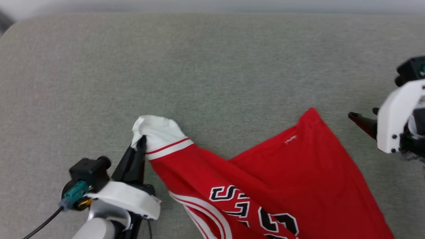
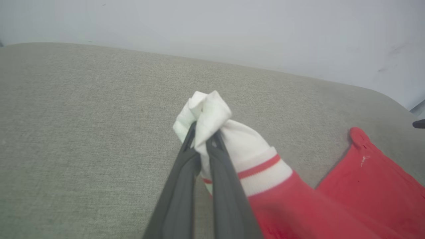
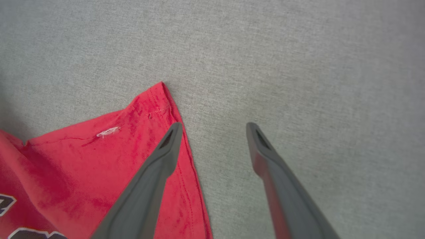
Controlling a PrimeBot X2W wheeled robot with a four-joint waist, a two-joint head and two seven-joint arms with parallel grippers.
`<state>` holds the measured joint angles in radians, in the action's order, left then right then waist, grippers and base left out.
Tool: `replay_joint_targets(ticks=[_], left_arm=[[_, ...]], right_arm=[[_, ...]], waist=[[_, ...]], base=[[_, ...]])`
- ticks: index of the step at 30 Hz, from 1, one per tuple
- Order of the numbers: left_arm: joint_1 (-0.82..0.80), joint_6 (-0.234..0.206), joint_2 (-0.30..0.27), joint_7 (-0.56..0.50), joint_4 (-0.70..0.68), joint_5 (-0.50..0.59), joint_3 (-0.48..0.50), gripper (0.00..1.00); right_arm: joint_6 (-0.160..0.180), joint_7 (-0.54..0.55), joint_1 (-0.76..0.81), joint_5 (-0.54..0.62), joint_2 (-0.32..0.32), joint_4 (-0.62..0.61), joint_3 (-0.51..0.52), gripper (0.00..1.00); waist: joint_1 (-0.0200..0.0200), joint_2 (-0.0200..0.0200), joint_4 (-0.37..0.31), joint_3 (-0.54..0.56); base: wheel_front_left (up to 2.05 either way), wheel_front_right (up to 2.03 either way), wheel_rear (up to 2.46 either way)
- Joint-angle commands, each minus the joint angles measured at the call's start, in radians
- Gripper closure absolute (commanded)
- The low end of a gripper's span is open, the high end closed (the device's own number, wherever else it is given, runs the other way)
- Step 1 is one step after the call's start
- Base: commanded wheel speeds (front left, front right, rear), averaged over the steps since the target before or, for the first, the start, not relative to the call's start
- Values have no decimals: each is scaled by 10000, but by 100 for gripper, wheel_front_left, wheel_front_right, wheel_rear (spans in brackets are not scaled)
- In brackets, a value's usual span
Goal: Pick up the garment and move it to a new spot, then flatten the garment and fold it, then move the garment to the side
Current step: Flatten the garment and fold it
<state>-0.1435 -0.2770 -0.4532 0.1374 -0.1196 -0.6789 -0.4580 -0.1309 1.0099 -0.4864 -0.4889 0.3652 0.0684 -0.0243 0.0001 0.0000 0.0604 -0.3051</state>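
Two dark fingers of the left gripper [image 2: 202, 134] are pinched tight on the white sleeve [image 2: 212, 113] of the shirt [image 1: 282, 172]. The sleeve end is bunched up above the fingertips.

The red shirt lies on the grey cushion [image 1: 212, 66], on the near side, well away from the far edge. It spreads from the held sleeve across to the right. One red corner [image 3: 161, 94] of the shirt points toward the far edge and lies flat. Part of the shirt is folded over itself in the middle, so it is not smooth yet.

The right gripper [image 3: 212, 127] is wide open and holds nothing. One of its fingers is over the red corner and the other is over bare cushion.

I think this is the flattening step. The fold comes later.

Next, I think the left gripper should keep hold of the sleeve while the right gripper closes on the red corner, and both should lift the shirt off the cushion.
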Motion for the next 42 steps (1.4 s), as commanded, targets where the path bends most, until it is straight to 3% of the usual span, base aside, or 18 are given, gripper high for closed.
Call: replay_joint_targets(ticks=[1, 12, 13, 14, 15, 21, 29, 36, 42], left_arm=[[-353, 122, 143, 86, -47, 117, -114, 100], [-936, 385, 567, 418, 156, 133, -327, 100], [-936, 395, 580, 437, 189, 125, -330, 100], [-929, 405, 587, 458, 222, 117, -333, 100], [-921, 408, 595, 465, 251, 107, -335, 100], [-872, 402, 524, 502, 418, 46, -260, 100], [-1368, 506, -137, 80, 614, 77, 25, 100], [-3080, 925, -681, -681, 1222, 322, 107, 100], [-4871, 1396, -434, -1080, 2512, 199, 104, 100]], right_arm=[[4, 748, -504, 184, -197, 159, -199, 0], [2, 2185, -727, 265, -721, 1713, -1123, 0], [2, 2258, -633, 261, -705, 1840, -1259, 14], [2, 2314, -567, 233, -678, 1955, -1389, 68], [2, 2300, -520, 165, -675, 2016, -1475, 100], [2, 1807, -761, -217, -451, 1747, -1748, 100], [4, -3, -1306, 32, -156, 1363, -1439, 100], [4, -1416, -1780, 267, -475, 2107, -950, 100], [4, -2443, -2451, 286, -770, 3133, -652, 100]], waist=[[-1, 0, 577, -558], [-1, 0, 1169, -1153], [-1, 0, 1177, -1158], [-1, 0, 1185, -1153], [-1, 0, 1184, -1141], [-1, 0, 1106, -891], [-1, 0, 648, 239], [-1, 0, 4, 1343], [-1, 0, -382, 1942]], base=[[0, 0, 0], [0, 0, 0], [0, 0, 0], [0, 0, 0], [0, 0, 0], [0, 0, 0], [0, 0, 0], [0, 0, 0], [0, 0, 0]])
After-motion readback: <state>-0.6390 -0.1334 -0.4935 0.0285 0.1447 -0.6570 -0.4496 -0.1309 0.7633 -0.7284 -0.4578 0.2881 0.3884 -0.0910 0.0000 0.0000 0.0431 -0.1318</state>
